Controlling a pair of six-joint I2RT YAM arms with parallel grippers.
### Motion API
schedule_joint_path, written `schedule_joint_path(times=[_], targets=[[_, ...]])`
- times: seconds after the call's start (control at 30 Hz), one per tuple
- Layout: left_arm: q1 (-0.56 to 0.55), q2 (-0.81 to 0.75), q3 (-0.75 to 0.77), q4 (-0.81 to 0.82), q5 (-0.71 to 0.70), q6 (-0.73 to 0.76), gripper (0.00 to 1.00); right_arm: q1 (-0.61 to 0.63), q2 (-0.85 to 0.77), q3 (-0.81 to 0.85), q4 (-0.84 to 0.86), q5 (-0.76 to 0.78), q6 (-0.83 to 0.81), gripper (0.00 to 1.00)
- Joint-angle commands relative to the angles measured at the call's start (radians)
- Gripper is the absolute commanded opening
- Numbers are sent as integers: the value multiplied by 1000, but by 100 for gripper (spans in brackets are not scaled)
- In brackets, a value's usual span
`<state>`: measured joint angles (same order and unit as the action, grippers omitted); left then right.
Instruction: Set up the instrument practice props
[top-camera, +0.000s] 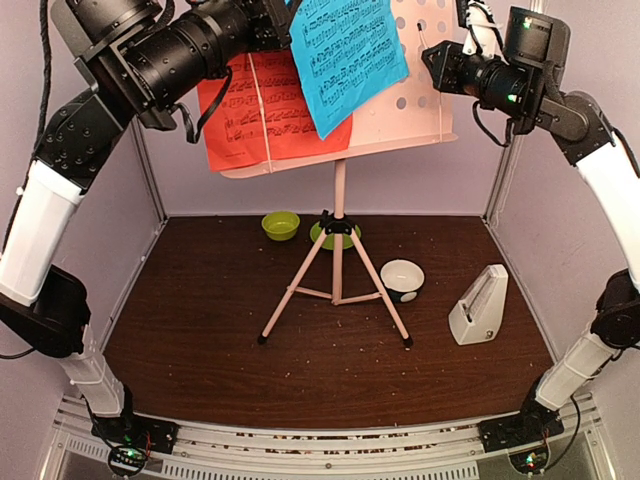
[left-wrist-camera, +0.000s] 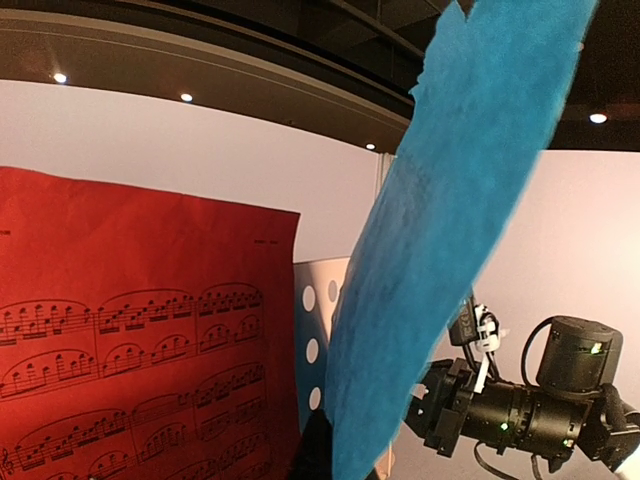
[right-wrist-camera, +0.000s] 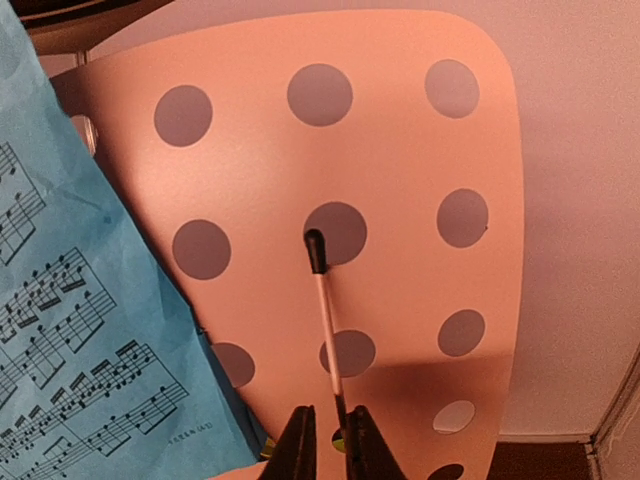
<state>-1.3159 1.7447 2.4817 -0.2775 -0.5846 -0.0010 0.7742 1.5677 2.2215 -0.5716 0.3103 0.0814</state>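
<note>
The pale pink music stand (top-camera: 338, 190) stands on its tripod legs in the middle of the brown table (top-camera: 190, 330). Its desk (right-wrist-camera: 400, 150), dotted with round holes, is high up, between the two grippers. The red music sheet (top-camera: 250, 110) lies flat on the left half of the desk. The blue music sheet (top-camera: 350, 50) hangs tilted in front of the middle of the desk and covers the right edge of the red one. The left gripper (top-camera: 280, 25) holds it near the top. In the left wrist view the sheet comes out from between the dark fingers, which are pressed on it. The right gripper (right-wrist-camera: 332, 445) is at the right part of the desk. Its fingers (right-wrist-camera: 298, 440) are almost together and pinch a thin pink rod (right-wrist-camera: 325, 320) with a black tip, which points up across the desk. The white-grey metronome (top-camera: 478, 308) stands upright on the table, right of the tripod and apart from it.
</note>
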Motion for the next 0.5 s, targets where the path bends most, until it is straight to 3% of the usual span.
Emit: schedule_joint_path(times=[0.0, 0.07, 0.2, 0.47], targets=[[-2, 4, 2, 71, -22, 40, 0, -6, -3, 27, -2, -12, -15, 6], [-3, 4, -3, 79, -34, 52, 0, -6, -8, 24, -2, -10, -23, 0], [-3, 6, -13, 103, -53, 92, 0, -6, -37, -21, 29, -16, -45, 0], [1, 28, -7, 141, -59, 157, 0, -6, -161, -269, 269, -56, -89, 0]])
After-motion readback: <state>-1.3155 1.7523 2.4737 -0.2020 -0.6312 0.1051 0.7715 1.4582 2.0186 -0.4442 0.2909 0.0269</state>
